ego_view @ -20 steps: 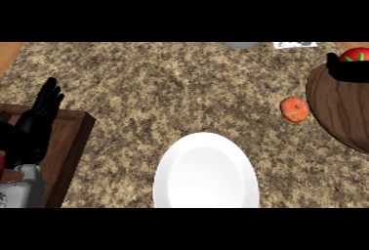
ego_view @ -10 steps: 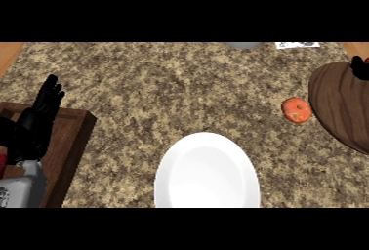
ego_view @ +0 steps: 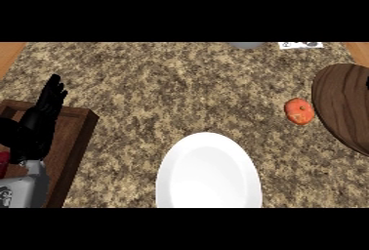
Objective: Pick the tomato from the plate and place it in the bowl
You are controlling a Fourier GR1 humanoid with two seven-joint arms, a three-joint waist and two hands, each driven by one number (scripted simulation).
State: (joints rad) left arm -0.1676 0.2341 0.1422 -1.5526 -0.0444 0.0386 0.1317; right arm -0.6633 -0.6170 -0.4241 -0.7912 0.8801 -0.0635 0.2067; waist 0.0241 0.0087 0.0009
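The orange fruit (ego_view: 299, 111) is lying on the speckled counter (ego_view: 166, 88), just beside the left rim of the dark wooden bowl (ego_view: 346, 105), not inside it. Down and to the left of the orange fruit, well apart, the white plate (ego_view: 208, 173) is sitting bare. Far to the left of the orange fruit, the left hand (ego_view: 43, 114) is resting over a dark wooden tray (ego_view: 75, 141) at the counter's edge, fingers straight and pointing up, released and grasping nothing, grey forearm entering from below. Only a dark fingertip of the right hand is showing, at the right edge over the wooden bowl.
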